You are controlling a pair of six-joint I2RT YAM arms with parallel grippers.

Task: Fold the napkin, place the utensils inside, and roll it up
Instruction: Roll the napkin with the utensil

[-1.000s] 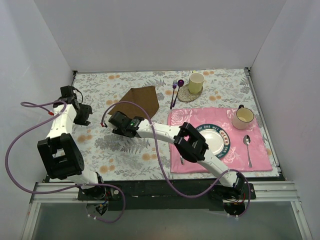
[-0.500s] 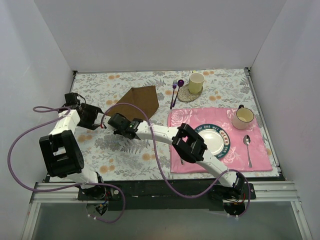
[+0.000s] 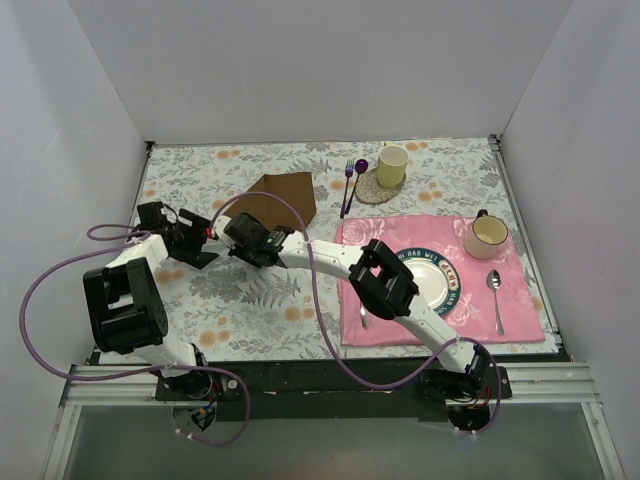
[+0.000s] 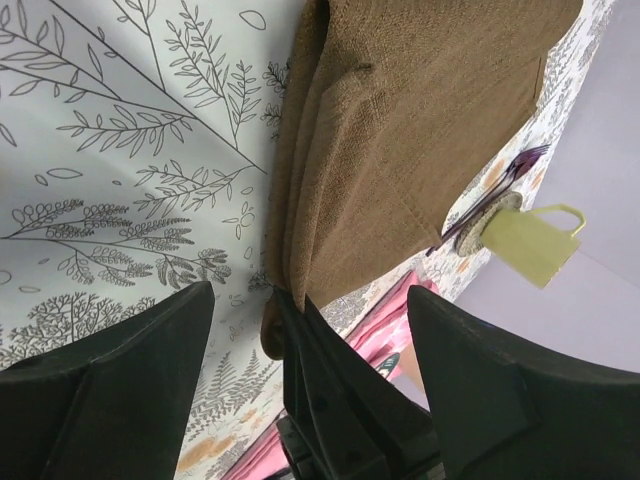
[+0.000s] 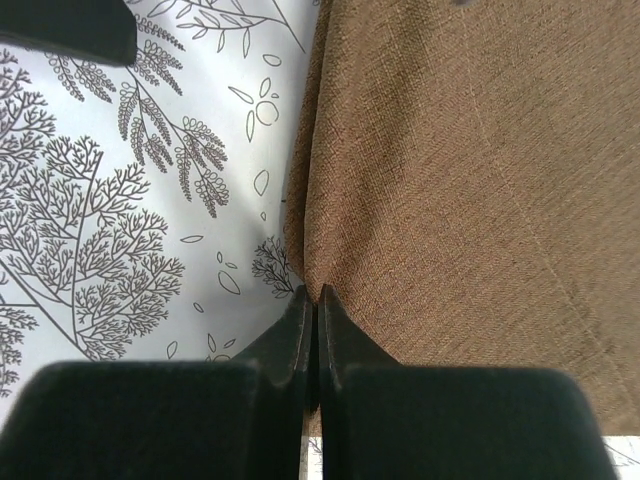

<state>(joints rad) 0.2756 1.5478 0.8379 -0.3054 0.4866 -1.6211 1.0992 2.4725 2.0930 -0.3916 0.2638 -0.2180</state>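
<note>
Floral tablecloth [image 3: 250,300] underneath; napkin [image 3: 285,195] left of pink placemat [image 3: 520,290] (edge doubled over). Right gripper [image 5: 312,295] pinching napkin's front edge near a corner; left gripper [image 4: 305,295] just beyond, fingers [image 4: 130,380] spread wide.

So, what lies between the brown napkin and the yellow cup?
A purple fork and a purple spoon lie side by side between the napkin and the cup, nearer the cup. The top view shows this clearly.
</note>
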